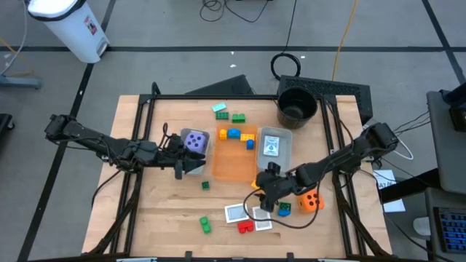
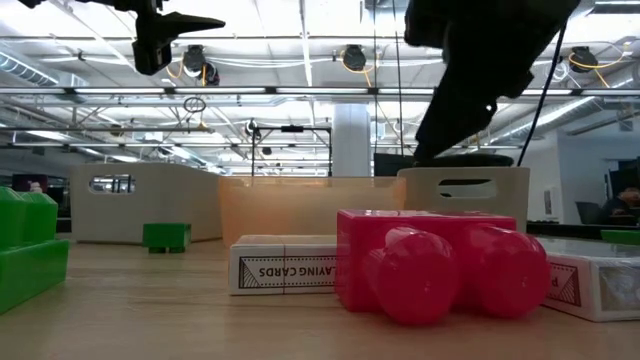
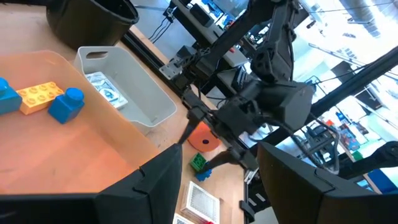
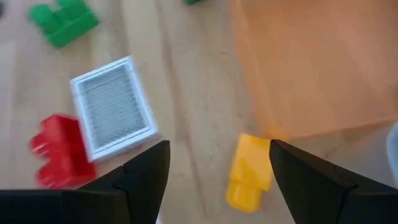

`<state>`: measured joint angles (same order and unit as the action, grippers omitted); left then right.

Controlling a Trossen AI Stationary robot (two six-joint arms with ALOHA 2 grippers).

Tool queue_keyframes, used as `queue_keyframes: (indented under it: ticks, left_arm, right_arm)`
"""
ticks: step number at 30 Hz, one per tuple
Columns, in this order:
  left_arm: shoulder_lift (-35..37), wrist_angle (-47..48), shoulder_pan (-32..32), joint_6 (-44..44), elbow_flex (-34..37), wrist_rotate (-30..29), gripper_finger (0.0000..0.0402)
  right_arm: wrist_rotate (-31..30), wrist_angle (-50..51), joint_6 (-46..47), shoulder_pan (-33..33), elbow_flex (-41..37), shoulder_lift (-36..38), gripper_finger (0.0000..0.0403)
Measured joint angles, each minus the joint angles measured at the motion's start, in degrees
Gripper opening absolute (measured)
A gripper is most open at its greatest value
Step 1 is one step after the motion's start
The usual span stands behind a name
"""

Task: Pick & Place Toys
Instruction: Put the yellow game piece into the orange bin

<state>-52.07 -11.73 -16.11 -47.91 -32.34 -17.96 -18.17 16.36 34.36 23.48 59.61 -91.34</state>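
My right gripper hangs open, tilted down, above the table by the orange tray's near right corner. A yellow brick lies on the wood below the gap between its fingers, closer to one finger and untouched. Around it lie a whitish card, a red brick and a green brick. An orange die sits to the right. My left gripper waits open and empty beside the purple die.
The orange tray holds blue and yellow bricks. The grey tray to its right holds a card. A black bucket stands at the far right. Green bricks lie at the far edge, and a small one lies near the left gripper.
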Motion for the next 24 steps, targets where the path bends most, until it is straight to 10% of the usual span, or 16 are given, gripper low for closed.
queue_keyframes:
  ticks: [24]
  left_arm:
    - [0.0,0.0,-0.2,-0.4,0.0,0.0,0.0214]
  right_arm:
    - [-3.3,4.0,8.3,-0.2,0.1,-8.9,0.0270]
